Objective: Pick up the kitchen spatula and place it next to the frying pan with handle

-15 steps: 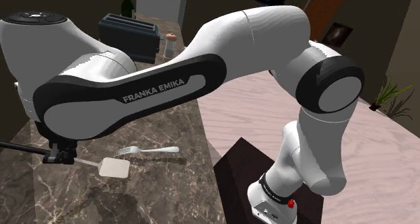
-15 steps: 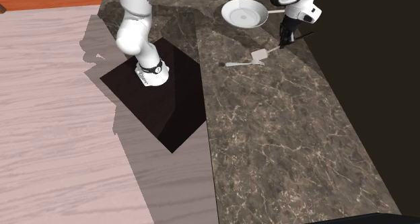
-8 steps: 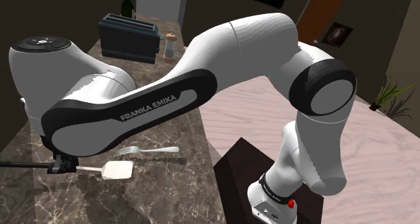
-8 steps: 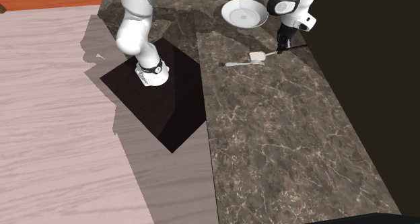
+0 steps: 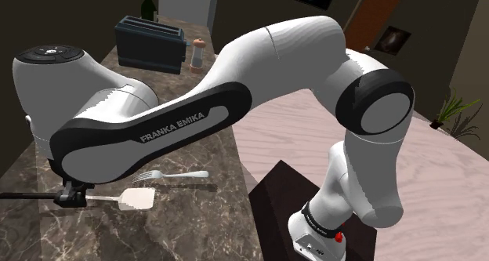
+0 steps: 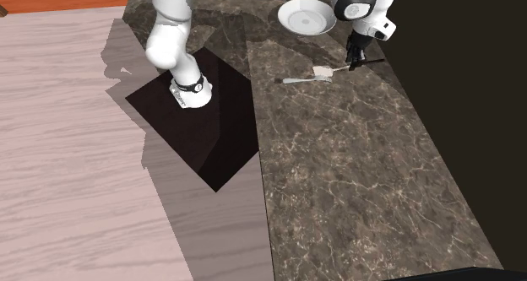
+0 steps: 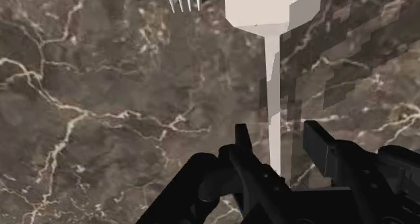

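Note:
The spatula (image 5: 135,198), with a pale flat blade and a dark handle, lies on the dark marble counter (image 5: 196,220) beside a fork (image 5: 168,175). My gripper (image 5: 70,195) straddles its thin neck. In the wrist view the pale neck (image 7: 274,108) runs between my fingers (image 7: 243,140), which stand apart with a gap on each side, so the gripper (image 7: 277,136) is open. In the second exterior view the spatula (image 6: 322,71) rests just below the white frying pan (image 6: 306,18), with the gripper (image 6: 355,58) over its handle end.
A dark toaster (image 5: 149,41), a small shaker (image 5: 197,54) and a bottle (image 5: 147,1) stand at the counter's far end. The fork (image 6: 296,80) lies close to the spatula blade. The counter's edge drops to a pale wood floor (image 6: 67,153).
The arm came down and laid the spatula on the counter beside the fork. The fingers, shut on its neck before, have parted from it.

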Action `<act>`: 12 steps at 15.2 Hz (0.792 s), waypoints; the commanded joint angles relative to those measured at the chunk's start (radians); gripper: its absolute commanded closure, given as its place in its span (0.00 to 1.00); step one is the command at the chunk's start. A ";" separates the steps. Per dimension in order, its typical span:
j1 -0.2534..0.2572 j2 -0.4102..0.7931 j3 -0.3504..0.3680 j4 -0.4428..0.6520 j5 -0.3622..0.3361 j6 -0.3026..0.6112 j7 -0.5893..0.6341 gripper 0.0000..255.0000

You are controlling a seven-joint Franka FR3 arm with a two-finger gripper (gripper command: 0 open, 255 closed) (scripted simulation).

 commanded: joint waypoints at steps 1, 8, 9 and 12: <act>0.000 0.000 0.000 0.000 0.000 0.000 0.000 0.00; -0.002 -0.046 0.003 0.033 0.005 -0.079 -0.003 0.00; -0.002 -0.057 0.003 0.044 0.007 -0.101 -0.004 0.00; -0.002 -0.057 0.003 0.044 0.007 -0.101 -0.004 0.00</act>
